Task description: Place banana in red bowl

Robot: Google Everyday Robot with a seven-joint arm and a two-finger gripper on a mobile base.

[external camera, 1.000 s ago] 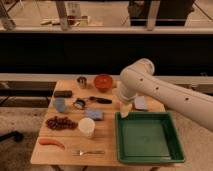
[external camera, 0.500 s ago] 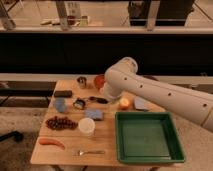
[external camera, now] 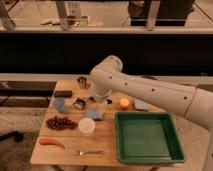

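My white arm reaches in from the right and bends down over the back middle of the wooden table (external camera: pixel 107 145). My gripper (external camera: pixel 100 98) is at its end, well above the table between the metal cup and the round yellow-orange fruit (external camera: pixel 124 103). The red bowl is hidden behind the arm. The banana is not in sight.
A green tray (external camera: pixel 170 150) fills the front right. On the left are a metal cup (external camera: pixel 82 81), a black block (external camera: pixel 63 93), a blue cup (external camera: pixel 60 104), a blue sponge (external camera: pixel 94 114), grapes (external camera: pixel 61 122), a white cup (external camera: pixel 86 126), a carrot (external camera: pixel 51 142) and a fork (external camera: pixel 90 152).
My arm has swung left from above the tray's back edge to the back middle of the table. It now covers the red bowl. The round fruit has come into sight.
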